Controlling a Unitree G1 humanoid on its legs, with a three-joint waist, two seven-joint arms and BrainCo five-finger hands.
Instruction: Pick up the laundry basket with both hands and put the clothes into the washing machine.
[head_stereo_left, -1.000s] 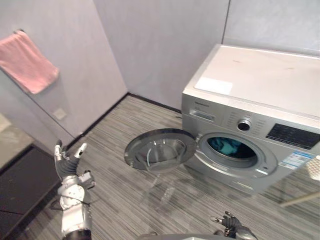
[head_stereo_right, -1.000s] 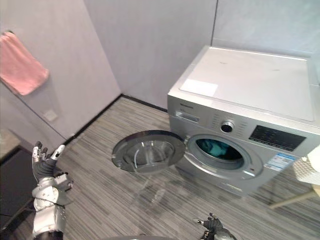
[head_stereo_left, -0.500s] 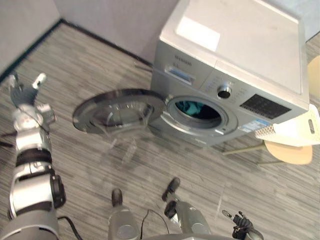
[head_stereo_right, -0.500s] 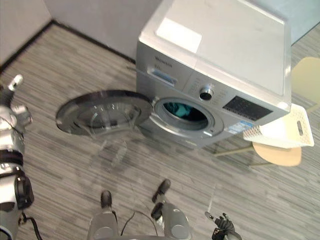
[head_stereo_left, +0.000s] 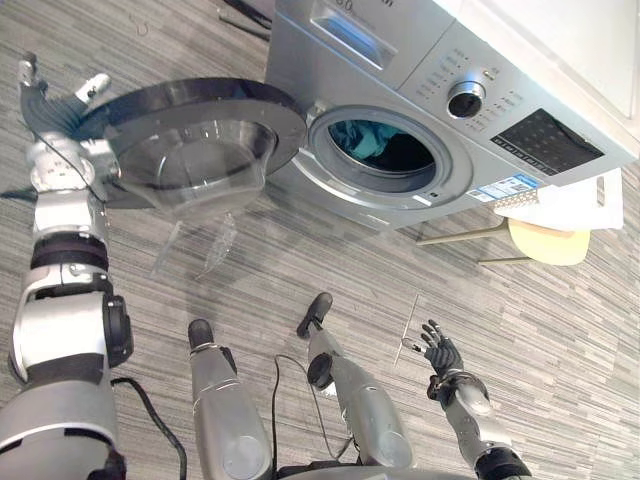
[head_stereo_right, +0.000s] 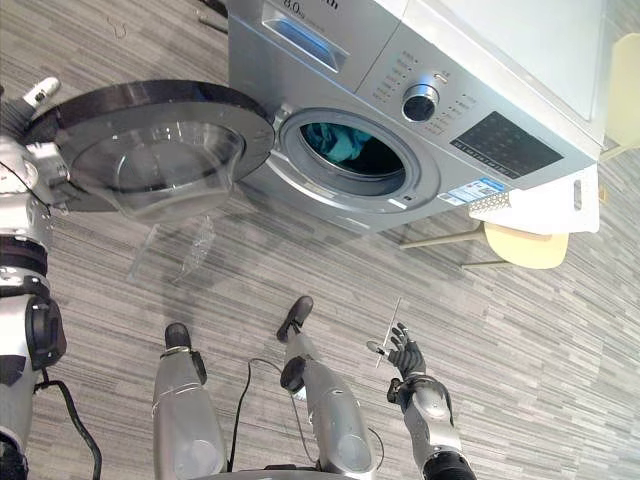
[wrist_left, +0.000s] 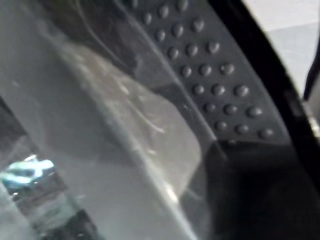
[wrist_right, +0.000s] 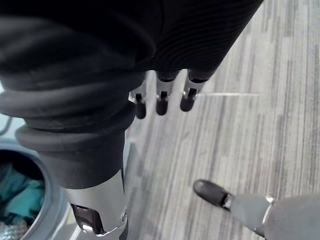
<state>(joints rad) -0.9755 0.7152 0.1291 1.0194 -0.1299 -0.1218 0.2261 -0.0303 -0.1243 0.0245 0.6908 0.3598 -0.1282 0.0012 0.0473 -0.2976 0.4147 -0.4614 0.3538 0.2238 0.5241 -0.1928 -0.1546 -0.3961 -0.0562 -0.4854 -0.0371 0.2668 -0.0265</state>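
So: teal clothes (head_stereo_left: 362, 140) in washing machine (head_stereo_left: 400, 60), door (head_stereo_left: 190, 140) hanging open; left hand (head_stereo_left: 50, 108) flat-fingered at door's outer edge, likely for closing; right hand (head_stereo_left: 440, 352) splayed, empty, low.

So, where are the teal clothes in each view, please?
Left eye view: teal clothes inside the drum opening, upper middle.
Right eye view: same place, upper middle.
Left wrist view: probably the teal patch seen through the door glass.
Right wrist view: inside the curved drum rim.
Shared landmark: the round drum opening of the washing machine.
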